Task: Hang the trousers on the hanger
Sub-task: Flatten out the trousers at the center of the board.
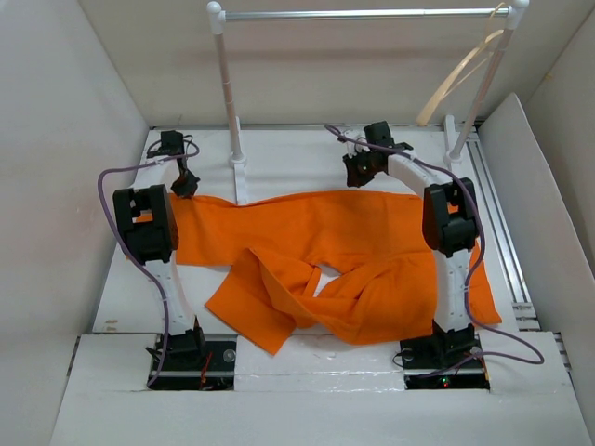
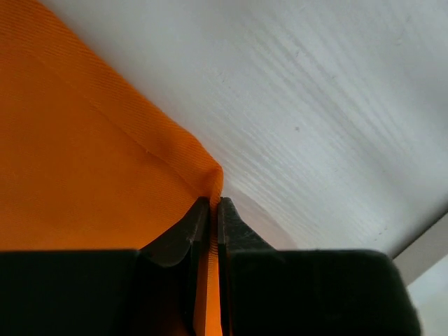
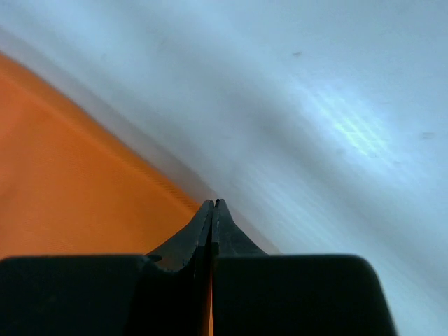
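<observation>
We see the orange trousers (image 1: 325, 251) spread on the table (image 1: 297, 156); the left gripper (image 2: 212, 203) has jaws pinched on their far left corner; the right gripper (image 3: 213, 204) has jaws shut just at their far edge; the hanger (image 1: 456, 79) hangs on the rack (image 1: 353, 14), far right.

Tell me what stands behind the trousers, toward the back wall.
Behind the trousers stands a white-posted rack with a silver bar; the hanger hangs from its right end. The table under the cloth is covered.
</observation>
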Robot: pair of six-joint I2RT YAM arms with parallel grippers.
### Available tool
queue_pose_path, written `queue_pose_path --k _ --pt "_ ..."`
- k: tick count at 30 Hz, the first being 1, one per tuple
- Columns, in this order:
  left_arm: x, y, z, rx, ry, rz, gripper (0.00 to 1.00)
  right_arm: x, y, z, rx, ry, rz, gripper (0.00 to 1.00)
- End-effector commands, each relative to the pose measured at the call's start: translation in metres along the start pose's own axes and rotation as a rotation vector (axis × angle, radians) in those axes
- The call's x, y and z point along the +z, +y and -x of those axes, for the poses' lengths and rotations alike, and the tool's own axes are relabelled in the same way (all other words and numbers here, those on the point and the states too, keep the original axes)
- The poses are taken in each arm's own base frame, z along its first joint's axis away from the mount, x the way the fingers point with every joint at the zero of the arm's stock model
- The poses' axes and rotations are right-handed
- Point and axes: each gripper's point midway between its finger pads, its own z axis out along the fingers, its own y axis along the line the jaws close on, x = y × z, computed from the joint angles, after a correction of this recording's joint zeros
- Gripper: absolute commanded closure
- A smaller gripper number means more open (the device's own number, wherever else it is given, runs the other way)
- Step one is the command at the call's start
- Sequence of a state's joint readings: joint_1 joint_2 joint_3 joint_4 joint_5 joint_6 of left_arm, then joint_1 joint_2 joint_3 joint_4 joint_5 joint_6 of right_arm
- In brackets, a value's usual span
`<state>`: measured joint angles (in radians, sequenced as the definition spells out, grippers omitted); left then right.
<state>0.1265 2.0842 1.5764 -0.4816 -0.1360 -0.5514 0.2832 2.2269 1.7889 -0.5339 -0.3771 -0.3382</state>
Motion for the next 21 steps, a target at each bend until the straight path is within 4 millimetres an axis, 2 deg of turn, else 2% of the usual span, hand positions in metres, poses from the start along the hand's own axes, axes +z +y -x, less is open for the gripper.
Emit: queue_pose_path --k 1,2,5,6,7,8,9,10,11,12,13,14,16,18,19,20,21 --pt "-0.038 -0.012 0.059 -0.078 -0.164 -0.046 1.00 -0.054 -0.042 0.072 0.036 -0.248 -0.142 1.00" --pt "-0.047 -0.019 0.072 -0.108 -0.193 -0.062 1.00 -0.060 -0.055 0.076 0.060 -0.269 -0.164 1.00" --pt "-0.053 -0.018 0.077 -0.121 -0.214 -0.057 1.00 -0.068 -0.060 0.084 0.060 -0.291 -0.169 1.00" --pt "-0.062 -0.017 0.080 -0.131 -0.230 -0.066 1.00 -0.071 -0.059 0.086 0.057 -0.297 -0.174 1.00" --pt "-0.064 -0.011 0.082 -0.139 -0.234 -0.060 1.00 -0.078 -0.056 0.086 0.048 -0.300 -0.176 1.00" --pt "-0.061 -0.004 0.069 -0.136 -0.211 -0.046 1.00 -0.082 -0.052 0.085 0.041 -0.301 -0.168 1.00" --pt "-0.071 0.000 0.066 -0.144 -0.204 -0.079 1.00 -0.081 -0.043 0.082 0.031 -0.297 -0.150 1.00" --pt "-0.071 -0.003 0.064 -0.140 -0.220 -0.110 1.00 -0.071 -0.036 0.071 0.012 -0.298 -0.134 1.00" --pt "-0.060 0.009 0.044 -0.129 -0.188 -0.085 1.00 -0.071 -0.026 0.072 -0.009 -0.305 -0.118 0.92" --pt "-0.061 0.012 0.042 -0.131 -0.193 -0.078 1.00 -0.060 -0.015 0.070 -0.040 -0.286 -0.094 0.80" --pt "-0.056 0.014 0.037 -0.130 -0.180 -0.072 1.00 -0.050 -0.009 0.054 -0.071 -0.215 -0.066 0.58" --pt "-0.053 0.015 0.033 -0.126 -0.163 -0.065 1.00 -0.034 -0.009 0.050 -0.081 -0.183 -0.022 0.49" --pt "-0.041 0.020 0.020 -0.119 -0.104 -0.032 1.00 -0.018 0.005 0.029 -0.097 -0.091 0.071 0.41" --pt "-0.037 0.022 0.010 -0.118 -0.078 -0.027 1.00 -0.010 0.015 0.021 -0.090 -0.081 0.139 0.40" --pt "-0.036 0.023 0.008 -0.119 -0.076 -0.029 1.00 -0.007 0.020 0.024 -0.105 -0.100 0.143 0.39" --pt "-0.032 0.029 -0.004 -0.112 -0.056 -0.020 1.00 -0.006 0.022 0.023 -0.105 -0.111 0.147 0.38" --pt "-0.036 0.029 -0.002 -0.115 -0.075 -0.032 1.00 -0.002 0.026 0.020 -0.108 -0.105 0.150 0.37"
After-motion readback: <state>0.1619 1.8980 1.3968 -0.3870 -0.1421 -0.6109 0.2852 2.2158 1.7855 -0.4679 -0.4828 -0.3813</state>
